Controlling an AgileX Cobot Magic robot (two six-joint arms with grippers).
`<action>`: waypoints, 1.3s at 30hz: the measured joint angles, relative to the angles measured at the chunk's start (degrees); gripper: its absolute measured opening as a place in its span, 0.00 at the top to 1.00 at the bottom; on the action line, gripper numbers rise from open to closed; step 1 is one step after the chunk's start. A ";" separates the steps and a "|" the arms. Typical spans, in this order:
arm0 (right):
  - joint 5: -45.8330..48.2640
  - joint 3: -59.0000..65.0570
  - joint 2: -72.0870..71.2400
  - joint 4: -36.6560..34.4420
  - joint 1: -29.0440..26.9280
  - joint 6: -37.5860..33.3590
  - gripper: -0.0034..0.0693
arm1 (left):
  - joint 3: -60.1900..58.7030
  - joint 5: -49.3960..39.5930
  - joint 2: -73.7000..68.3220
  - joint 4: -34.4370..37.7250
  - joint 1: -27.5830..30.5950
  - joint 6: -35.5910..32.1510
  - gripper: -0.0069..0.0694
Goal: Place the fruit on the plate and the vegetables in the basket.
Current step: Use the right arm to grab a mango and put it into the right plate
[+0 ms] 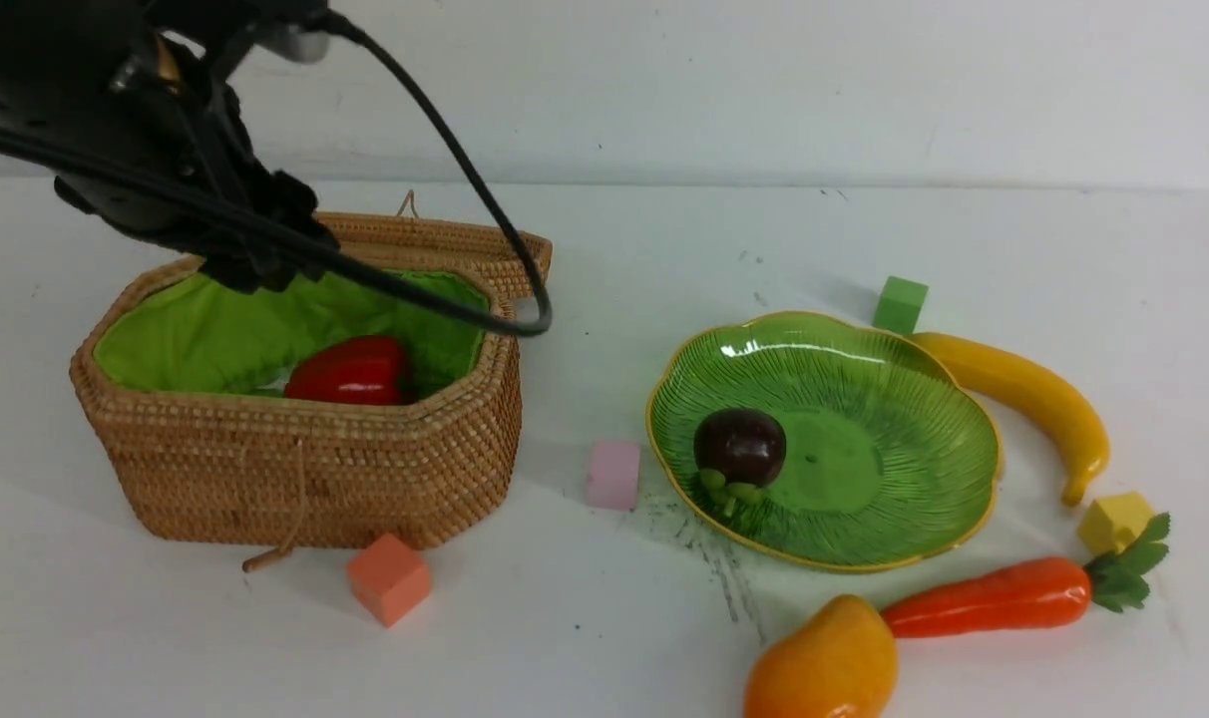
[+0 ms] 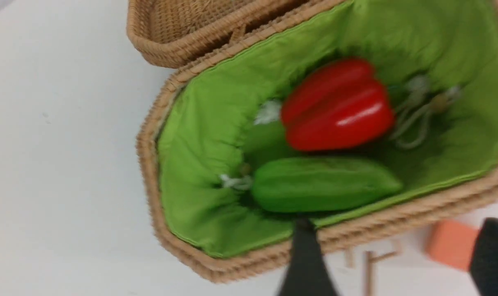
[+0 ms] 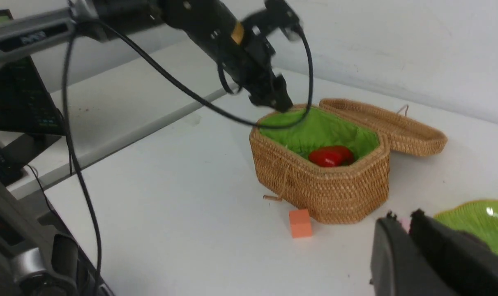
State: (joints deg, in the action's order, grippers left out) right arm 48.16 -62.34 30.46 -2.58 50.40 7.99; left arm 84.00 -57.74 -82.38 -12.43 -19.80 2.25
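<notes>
The wicker basket (image 1: 305, 469) stands at the left with its lid open. The red bell pepper (image 1: 350, 371) and the light-green gourd (image 2: 323, 185) lie inside it on the green lining. My left gripper (image 2: 397, 263) hangs above the basket's rim, open and empty; it also shows in the front view (image 1: 260, 269). The mangosteen (image 1: 740, 448) lies on the green plate (image 1: 894, 399). The banana (image 1: 1028, 394) lies right of the plate. The carrot (image 1: 1004, 595) and the mango (image 1: 824, 668) lie in front of it. My right gripper (image 3: 401, 218) is shut and empty, high above the table.
Small cubes lie about: orange (image 1: 389, 577) in front of the basket, pink (image 1: 613, 474) between basket and plate, green (image 1: 901, 303) behind the plate, yellow (image 1: 1113, 522) by the carrot's leaves. The left arm's cable (image 1: 485, 219) loops over the basket.
</notes>
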 joint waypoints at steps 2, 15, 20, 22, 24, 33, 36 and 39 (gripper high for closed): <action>3.60 0.00 1.86 1.19 0.00 3.21 0.86 | 0.00 -2.79 4.16 3.74 0.00 3.64 0.64; 15.77 0.00 26.82 6.15 0.00 16.24 0.85 | -26.79 6.77 36.99 28.54 0.00 -9.32 0.93; 15.58 0.00 34.90 6.23 -2.63 22.03 0.83 | -41.04 12.74 49.97 40.04 0.00 -23.16 0.93; 15.52 0.00 36.63 5.90 -4.40 23.49 0.82 | -43.00 14.34 53.30 42.50 0.00 -26.15 0.93; 15.01 0.00 39.63 4.22 -8.14 25.80 0.80 | -45.36 17.19 58.05 45.61 0.00 -30.27 0.93; 7.34 0.00 53.05 -2.28 -15.59 29.26 0.34 | -47.43 19.29 61.65 49.25 0.00 -33.55 0.93; 4.44 0.00 57.32 0.32 -15.59 34.71 0.13 | -47.43 19.34 61.65 50.21 0.00 -33.55 0.93; 2.52 0.00 60.80 3.92 -15.66 40.97 0.04 | -47.43 19.21 61.65 50.49 0.00 -33.55 0.93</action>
State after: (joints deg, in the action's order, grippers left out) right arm 50.68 -62.34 91.26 1.34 34.74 48.95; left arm 36.57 -38.53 -20.73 38.06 -19.80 -31.30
